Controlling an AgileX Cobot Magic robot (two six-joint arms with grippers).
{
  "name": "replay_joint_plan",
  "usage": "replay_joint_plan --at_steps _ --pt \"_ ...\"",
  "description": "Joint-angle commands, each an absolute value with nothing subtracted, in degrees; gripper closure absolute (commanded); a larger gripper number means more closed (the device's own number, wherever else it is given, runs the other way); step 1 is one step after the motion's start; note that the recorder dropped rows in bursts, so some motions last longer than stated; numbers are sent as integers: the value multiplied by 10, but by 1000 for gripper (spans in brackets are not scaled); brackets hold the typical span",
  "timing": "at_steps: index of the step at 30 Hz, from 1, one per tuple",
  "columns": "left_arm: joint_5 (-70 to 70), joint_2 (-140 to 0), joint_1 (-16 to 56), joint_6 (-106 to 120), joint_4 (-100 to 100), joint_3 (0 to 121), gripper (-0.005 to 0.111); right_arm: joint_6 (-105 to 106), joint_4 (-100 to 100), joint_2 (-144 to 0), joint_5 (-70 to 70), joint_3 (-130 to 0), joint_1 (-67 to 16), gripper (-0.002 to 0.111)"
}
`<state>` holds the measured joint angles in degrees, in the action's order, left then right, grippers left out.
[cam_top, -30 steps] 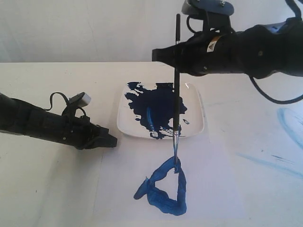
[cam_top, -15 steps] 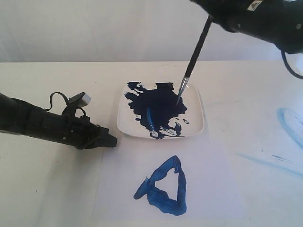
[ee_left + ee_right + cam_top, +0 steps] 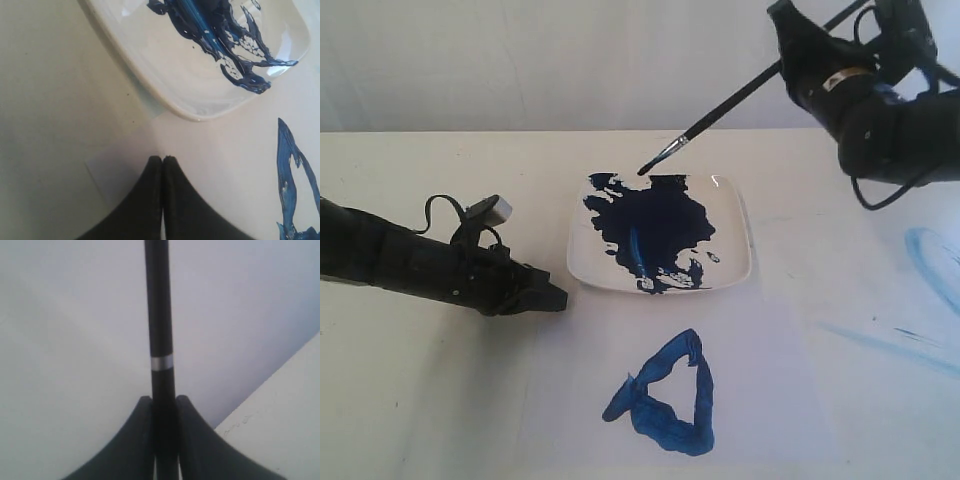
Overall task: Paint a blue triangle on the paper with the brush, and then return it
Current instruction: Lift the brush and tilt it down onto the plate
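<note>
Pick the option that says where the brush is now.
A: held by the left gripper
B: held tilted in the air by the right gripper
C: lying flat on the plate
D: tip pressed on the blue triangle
B: the right gripper is shut on the brush, which slants in the air, its tip up off the blue triangle and not lying on the plate.

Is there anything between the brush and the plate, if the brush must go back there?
Nothing visible. The brush, held in the right gripper, hangs tilted in the air near the far edge of the plate. The left gripper lies shut beside it, off that path.
</note>
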<state>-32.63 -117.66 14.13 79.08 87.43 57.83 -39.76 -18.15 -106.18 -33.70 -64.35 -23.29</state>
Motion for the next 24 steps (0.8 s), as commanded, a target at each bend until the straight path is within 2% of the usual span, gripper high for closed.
replay_joint_plan --at_steps 1,24 --pt "-326 -1186 145 785 874 575 107 -481 -181 -1120 -387 -654 -222 108" --pt "-326 -1186 145 785 874 575 107 -508 -180 -1202 -327 -657 -205 108"
